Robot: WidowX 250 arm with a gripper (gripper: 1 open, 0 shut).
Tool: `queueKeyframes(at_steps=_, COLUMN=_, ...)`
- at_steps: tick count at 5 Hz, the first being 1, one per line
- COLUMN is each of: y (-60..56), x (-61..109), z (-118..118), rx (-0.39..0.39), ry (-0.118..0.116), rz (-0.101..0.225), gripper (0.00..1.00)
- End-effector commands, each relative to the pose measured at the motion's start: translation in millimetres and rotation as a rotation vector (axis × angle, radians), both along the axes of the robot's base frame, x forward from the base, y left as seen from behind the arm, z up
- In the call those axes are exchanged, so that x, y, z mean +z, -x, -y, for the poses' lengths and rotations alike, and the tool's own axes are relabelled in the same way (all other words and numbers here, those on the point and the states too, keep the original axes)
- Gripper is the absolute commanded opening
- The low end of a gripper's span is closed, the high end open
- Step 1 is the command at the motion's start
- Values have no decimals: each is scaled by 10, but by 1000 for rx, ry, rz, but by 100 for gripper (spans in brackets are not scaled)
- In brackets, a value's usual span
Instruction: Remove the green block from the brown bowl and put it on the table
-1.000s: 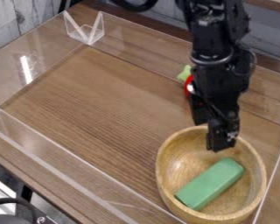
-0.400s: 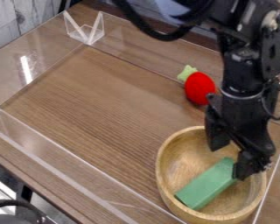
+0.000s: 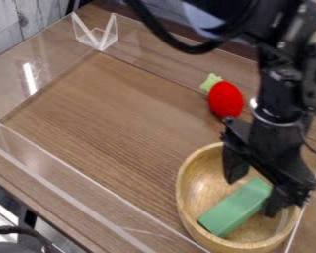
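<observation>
The green block point(image 3: 235, 210) lies flat inside the brown bowl point(image 3: 197, 194) at the lower right, its long side running from lower left to upper right. My gripper point(image 3: 261, 186) hangs low over the bowl, open, with one finger on each side of the block's upper right end. I cannot tell whether the fingers point(image 3: 235, 164) touch the block. The black arm hides the far part of the bowl. The table point(image 3: 108, 119) is brown wood grain with clear walls.
A red round toy with a small green top point(image 3: 223, 96) sits on the table just behind the bowl. Clear acrylic walls point(image 3: 42, 59) run along the table's left and back edges, with a folded clear piece point(image 3: 95, 32) at the far corner.
The arm has moved right and down toward the viewer, from the bowl's far rim to low over the block's upper end. The gripper stayed open. The block has not moved.
</observation>
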State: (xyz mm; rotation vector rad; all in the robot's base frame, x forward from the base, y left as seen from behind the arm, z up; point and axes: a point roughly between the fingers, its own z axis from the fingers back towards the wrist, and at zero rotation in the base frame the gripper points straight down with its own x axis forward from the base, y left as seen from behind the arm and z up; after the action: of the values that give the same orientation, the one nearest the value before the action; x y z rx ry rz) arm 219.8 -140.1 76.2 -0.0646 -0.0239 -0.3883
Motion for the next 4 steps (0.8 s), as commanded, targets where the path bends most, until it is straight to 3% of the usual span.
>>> queueKeyframes(at_steps=1, y=-36, x=317, z=157, rx=58, ry=5, rz=60, gripper=100)
queueKeyframes(at_steps=3, y=-65, x=292, z=180, rx=58, ry=-4, rz=71, gripper=100)
queueKeyframes(at_steps=4, y=-53, x=234, z=35, rx=46, ry=-11, rz=79, gripper=100)
